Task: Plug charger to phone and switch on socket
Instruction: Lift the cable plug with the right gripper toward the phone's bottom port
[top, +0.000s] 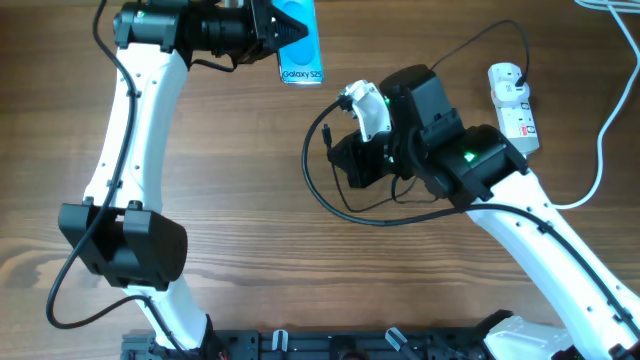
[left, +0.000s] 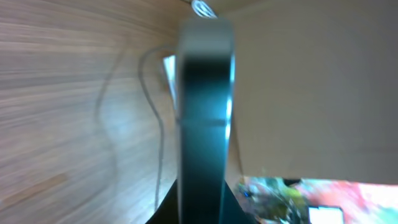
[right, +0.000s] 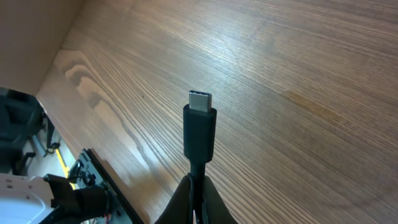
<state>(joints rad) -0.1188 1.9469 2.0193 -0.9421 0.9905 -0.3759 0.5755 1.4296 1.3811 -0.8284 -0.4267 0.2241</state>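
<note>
My left gripper (top: 278, 30) is shut on the phone (top: 300, 42) at the table's far edge; its light blue screen with a white text band faces up. In the left wrist view the phone (left: 205, 118) shows edge-on, dark and blurred, between the jaws (left: 205, 208). My right gripper (top: 338, 150) is shut on the charger's black cable just behind the connector (right: 199, 127), whose metal tip points up off the table. The jaws (right: 196, 199) pinch the cable. The black cable (top: 320, 195) loops to the white socket (top: 514, 105) at the far right.
The socket's thick white cord (top: 605, 120) runs off the right edge. The left arm's base (top: 125, 245) stands at the near left. A black rail (top: 300, 345) lines the front edge. Bare wood lies between the two grippers.
</note>
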